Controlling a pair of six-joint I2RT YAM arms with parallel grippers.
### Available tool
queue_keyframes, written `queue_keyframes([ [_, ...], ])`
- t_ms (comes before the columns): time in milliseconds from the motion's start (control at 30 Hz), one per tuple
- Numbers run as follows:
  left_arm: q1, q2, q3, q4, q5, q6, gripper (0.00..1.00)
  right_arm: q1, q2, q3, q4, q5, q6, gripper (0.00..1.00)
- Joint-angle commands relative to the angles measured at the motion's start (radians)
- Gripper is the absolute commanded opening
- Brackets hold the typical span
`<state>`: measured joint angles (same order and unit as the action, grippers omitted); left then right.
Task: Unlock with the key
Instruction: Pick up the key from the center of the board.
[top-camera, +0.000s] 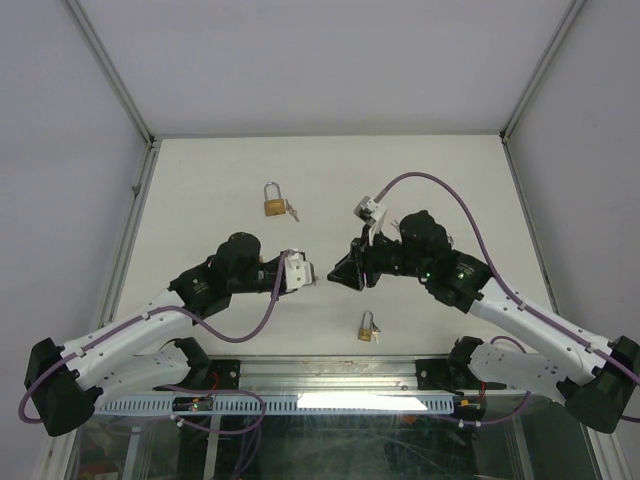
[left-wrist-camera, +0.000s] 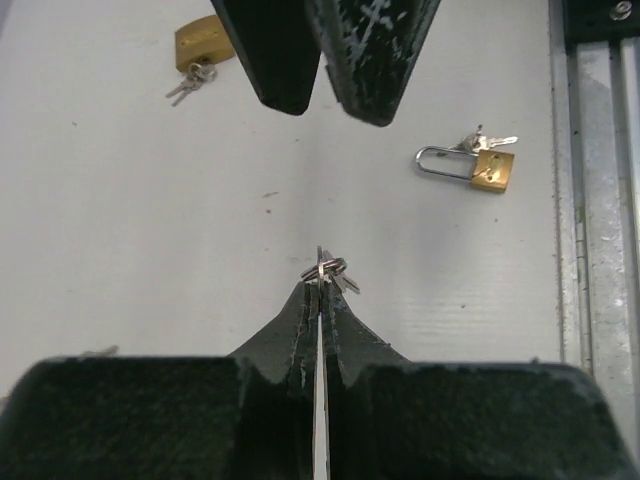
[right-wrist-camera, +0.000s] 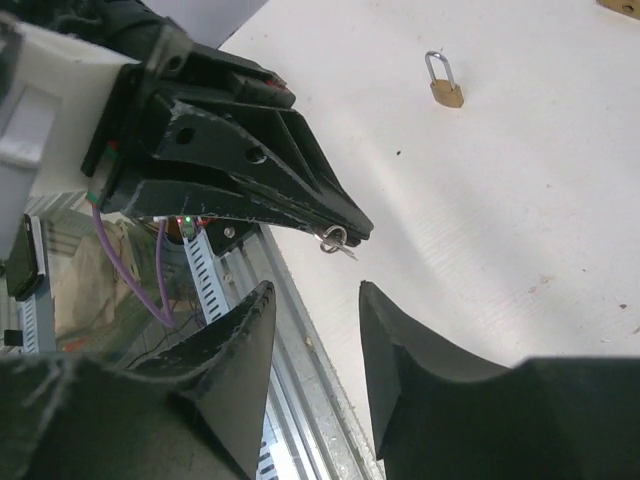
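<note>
Okay, top view: left gripper (top-camera: 308, 276) and right gripper (top-camera: 336, 272) meet tip to tip mid-table, between far padlock (top-camera: 273, 203) and near padlock (top-camera: 368, 330). Left wrist: jaws pinched tight on key ring (left-wrist-camera: 328, 270). Right wrist: jaws part-open, empty.

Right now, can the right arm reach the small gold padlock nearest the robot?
Probably yes: the small gold padlock lies close to the right end effector, whose jaws are open and empty, nothing between them.

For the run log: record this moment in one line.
left gripper: shut on key ring | right gripper: open, empty | far padlock, near padlock: on table
</note>
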<state>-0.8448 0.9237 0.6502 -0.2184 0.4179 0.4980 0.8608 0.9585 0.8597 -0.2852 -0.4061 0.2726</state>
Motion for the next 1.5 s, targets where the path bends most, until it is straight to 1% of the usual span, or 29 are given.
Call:
queue_keyframes([
  [0, -0.008, -0.021, 0.092, -0.116, -0.064, 0.396, 0.0, -0.026, 0.002, -0.023, 0.212, -0.045, 0.1, 0.42],
  [33, -0.008, -0.034, 0.09, -0.113, -0.095, 0.5, 0.0, -0.026, 0.008, -0.024, 0.234, -0.024, 0.128, 0.43],
  [100, -0.008, -0.074, 0.056, -0.061, -0.165, 0.717, 0.0, -0.026, 0.014, -0.024, 0.251, 0.041, 0.168, 0.49],
  [167, -0.008, -0.125, -0.002, 0.066, -0.204, 0.935, 0.0, -0.023, 0.007, -0.04, 0.287, 0.088, 0.2, 0.51],
  [233, -0.008, -0.161, -0.064, 0.21, -0.203, 1.132, 0.0, -0.016, -0.003, -0.075, 0.383, 0.099, 0.234, 0.53],
  [267, -0.008, -0.17, -0.091, 0.31, -0.187, 1.193, 0.0, -0.011, -0.003, -0.09, 0.434, 0.097, 0.237, 0.53],
  [333, -0.008, -0.18, -0.137, 0.438, -0.161, 1.27, 0.0, -0.003, 0.005, -0.099, 0.483, 0.082, 0.254, 0.56],
  [400, -0.009, -0.189, -0.193, 0.546, -0.145, 1.338, 0.0, 0.0, 0.002, -0.108, 0.502, 0.099, 0.259, 0.57],
  [467, -0.008, -0.193, -0.246, 0.627, -0.125, 1.393, 0.0, 0.0, -0.014, -0.135, 0.566, 0.103, 0.261, 0.57],
  [533, -0.008, -0.191, -0.272, 0.676, -0.11, 1.419, 0.0, 0.0, -0.025, -0.155, 0.627, 0.084, 0.279, 0.56],
  [600, -0.01, -0.178, -0.286, 0.721, -0.105, 1.443, 0.0, 0.0, -0.014, -0.148, 0.637, 0.07, 0.294, 0.56],
  [733, -0.013, -0.162, -0.304, 0.775, -0.086, 1.47, 0.0, 0.0, 0.013, -0.149, 0.647, 0.12, 0.342, 0.55],
  [867, -0.021, -0.167, -0.309, 0.773, -0.077, 1.472, 0.0, 0.0, 0.056, -0.158, 0.697, 0.124, 0.377, 0.56],
  [967, -0.026, -0.168, -0.313, 0.768, -0.073, 1.472, 0.0, 0.0, 0.103, -0.142, 0.743, 0.069, 0.38, 0.57],
  [1100, -0.03, -0.165, -0.311, 0.767, -0.081, 1.465, 0.0, 0.0, 0.142, -0.111, 0.761, -0.024, 0.376, 0.53],
  [1267, -0.033, -0.171, -0.312, 0.754, -0.088, 1.461, 0.0, 0.0, 0.135, -0.129, 0.775, -0.041, 0.389, 0.46],
  [1467, -0.036, -0.171, -0.312, 0.751, -0.092, 1.461, 0.0, 0.0, 0.16, -0.119, 0.794, -0.072, 0.414, 0.45],
])
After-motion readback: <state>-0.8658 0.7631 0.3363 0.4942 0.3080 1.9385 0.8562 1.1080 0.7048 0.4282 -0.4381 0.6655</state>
